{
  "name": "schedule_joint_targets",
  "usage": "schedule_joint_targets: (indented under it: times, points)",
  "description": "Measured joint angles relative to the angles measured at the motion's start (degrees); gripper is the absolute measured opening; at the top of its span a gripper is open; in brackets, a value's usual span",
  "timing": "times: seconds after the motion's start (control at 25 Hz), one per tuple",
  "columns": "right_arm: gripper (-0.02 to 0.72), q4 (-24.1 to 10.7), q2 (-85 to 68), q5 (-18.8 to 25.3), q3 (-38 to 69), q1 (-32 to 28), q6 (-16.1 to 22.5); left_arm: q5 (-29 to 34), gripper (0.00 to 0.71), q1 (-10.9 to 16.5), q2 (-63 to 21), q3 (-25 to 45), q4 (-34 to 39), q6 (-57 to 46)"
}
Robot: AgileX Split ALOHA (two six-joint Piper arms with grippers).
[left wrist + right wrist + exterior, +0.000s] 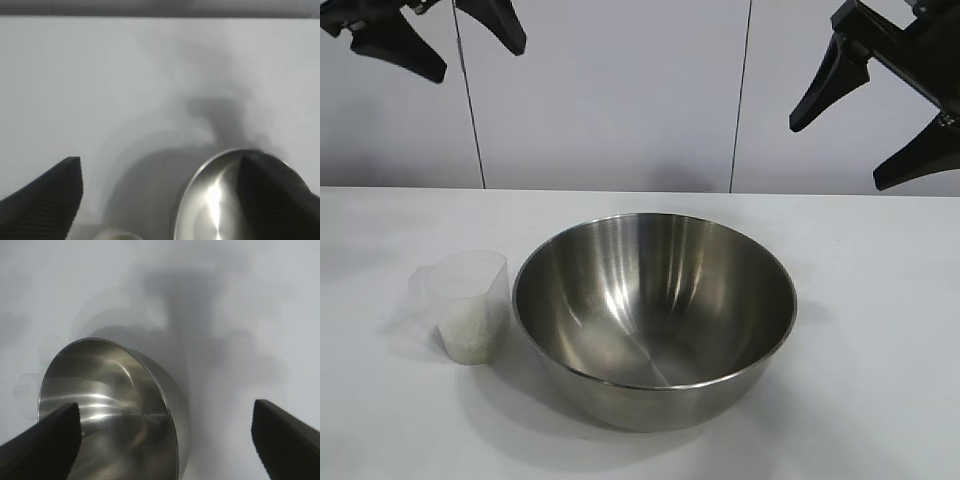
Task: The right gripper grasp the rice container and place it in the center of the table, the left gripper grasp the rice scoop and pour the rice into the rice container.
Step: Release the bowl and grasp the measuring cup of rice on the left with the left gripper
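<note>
The rice container point(655, 315), a shiny steel bowl, stands upright mid-table and looks empty inside. Just to its left stands the rice scoop point(468, 305), a clear plastic cup with white rice point(470, 335) heaped in its lower part. My left gripper point(480, 62) hangs open high above the table's far left, holding nothing. My right gripper point(837, 155) hangs open high at the far right, also holding nothing. The left wrist view has the left gripper point(159, 159) above the bowl point(210, 200) and the cup's rim point(117, 235). In the right wrist view the right gripper point(165, 406) is above the bowl point(110, 405).
The white table point(880, 330) stretches bare to the right of the bowl and in front of it. A pale panelled wall point(620, 90) closes the back.
</note>
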Motion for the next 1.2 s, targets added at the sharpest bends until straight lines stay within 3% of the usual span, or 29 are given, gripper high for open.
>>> schedule_joint_targets:
  times: [0.12, 0.32, 0.44, 0.68, 0.8, 1.2]
  points:
    - [0.641, 0.0, 0.0, -0.1, 0.0, 0.0, 0.0, -12.9, 0.575, -1.2, -6.4, 8.0, 1.2, 3.7]
    - [0.641, 0.0, 0.0, -0.5, 0.0, 0.0, 0.0, -43.5, 0.57, -5.5, -14.6, 30.8, 1.3, 11.3]
    - [0.641, 0.0, 0.0, -0.6, 0.0, 0.0, 0.0, -63.4, 0.57, -8.1, -15.1, 44.4, 1.3, 12.8]
    - [0.641, 0.0, 0.0, -0.6, 0.0, 0.0, 0.0, -93.7, 0.57, -8.5, -10.4, 61.7, 1.1, 10.0]
    - [0.641, -0.6, 0.0, -1.0, 0.0, 1.0, 0.0, -98.3, 0.57, -8.5, -8.2, 66.2, 2.9, 6.3]
    - [0.641, -1.0, 0.0, -3.3, 0.0, 5.0, 1.1, -98.7, 0.57, -8.5, 1.1, 70.3, 12.3, 4.6]
